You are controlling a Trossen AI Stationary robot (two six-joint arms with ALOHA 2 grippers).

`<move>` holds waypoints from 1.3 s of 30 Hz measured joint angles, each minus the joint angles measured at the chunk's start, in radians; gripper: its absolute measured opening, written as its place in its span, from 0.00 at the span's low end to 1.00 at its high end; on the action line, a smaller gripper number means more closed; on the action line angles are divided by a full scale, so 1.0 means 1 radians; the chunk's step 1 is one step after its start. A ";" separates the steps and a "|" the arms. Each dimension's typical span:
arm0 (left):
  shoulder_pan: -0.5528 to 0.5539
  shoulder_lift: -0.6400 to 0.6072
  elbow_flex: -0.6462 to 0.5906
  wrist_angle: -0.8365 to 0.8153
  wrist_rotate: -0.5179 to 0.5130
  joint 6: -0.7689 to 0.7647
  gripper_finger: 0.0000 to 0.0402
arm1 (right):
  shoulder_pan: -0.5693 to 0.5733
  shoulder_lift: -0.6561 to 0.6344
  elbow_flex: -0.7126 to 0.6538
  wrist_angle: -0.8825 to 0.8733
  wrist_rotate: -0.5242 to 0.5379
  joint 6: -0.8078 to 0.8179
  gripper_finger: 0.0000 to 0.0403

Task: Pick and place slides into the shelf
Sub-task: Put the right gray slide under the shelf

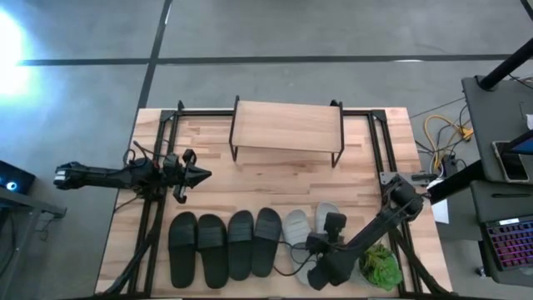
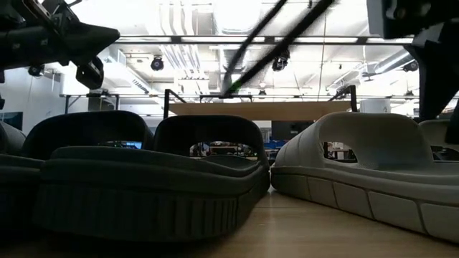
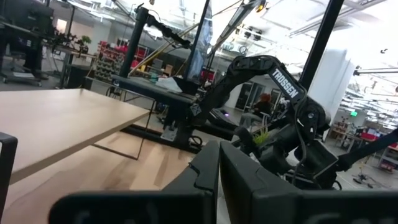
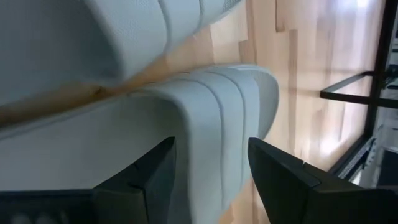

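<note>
Nothing sits on the shelf [image 1: 287, 127] yet: all six slides [image 1: 250, 242] lie in a row on the table's near side, well in front of it. The right gripper [image 4: 211, 165], fingers wide, straddles a light grey slide [image 4: 205, 118] (not clamped, as far as I can judge). The left gripper [image 1: 200, 175] hovers beside the shelf, fingers together. The grey pair is partly hidden under the right arm.

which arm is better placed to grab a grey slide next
Right. The right gripper is open with its fingers astride the strap of a light grey slide at the row's right end. The left gripper hangs shut over bare table, away from the slides.
</note>
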 joint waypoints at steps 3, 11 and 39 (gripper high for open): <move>0.000 0.002 0.000 -0.002 0.000 0.000 0.00 | 0.000 0.012 -0.020 -0.006 0.000 0.000 0.48; 0.000 0.009 0.000 -0.002 -0.006 0.000 0.00 | -0.030 0.014 -0.097 -0.006 -0.022 0.083 0.39; 0.000 0.010 0.000 0.000 -0.158 -0.002 0.00 | -0.221 -0.284 -0.263 0.117 0.277 -0.163 0.03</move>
